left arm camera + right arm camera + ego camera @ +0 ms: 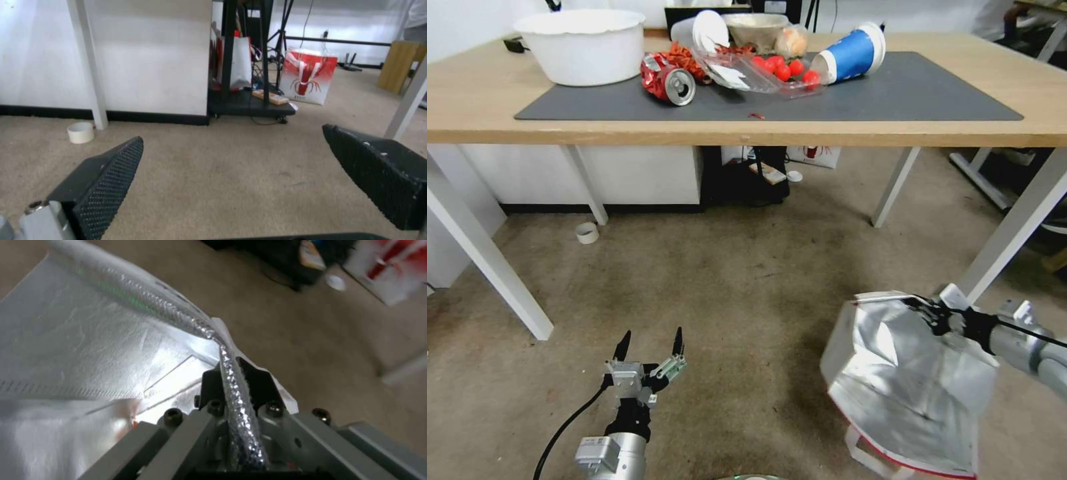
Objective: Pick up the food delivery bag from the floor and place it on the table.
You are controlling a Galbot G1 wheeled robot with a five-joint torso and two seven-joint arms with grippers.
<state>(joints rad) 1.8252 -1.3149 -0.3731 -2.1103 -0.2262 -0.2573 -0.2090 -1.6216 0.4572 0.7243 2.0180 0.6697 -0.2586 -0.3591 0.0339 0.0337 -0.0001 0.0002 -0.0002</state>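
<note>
The table (894, 130) stands ahead with a grey mat (894, 93) on it, and the mat's far part is crowded: a white bowl (584, 45), a crushed red can (667, 80), a clear tray (740, 72) with red tomatoes (784, 70), and a tipped blue cup (850, 53). The near strip of the mat, toward the table's front edge, carries just a small red scrap (756, 116). Under the table are white legs, a roll of tape (586, 232) by one leg, a dark stand (747, 180), and a second red-and-white bag (309, 76) farther back.

The bag (907, 387) is below and in front of the table's right legs, over the floor (727, 280). It hangs tilted, its open mouth turned away from the table and up, silver lining showing, with its long axis slanting from the gripped top rim down to its red-edged lower corner near the carpet. Whether that corner touches the floor cannot be told.

The right gripper (935, 312) is clamped on the bag's foil rim at its upper right corner; in the right wrist view the rim (231, 373) runs pinched between the closed jaws.

The left gripper (650, 350) hovers over bare carpet in front of the table's left half, fingers (106, 173) spread wide, holding nothing.
</note>
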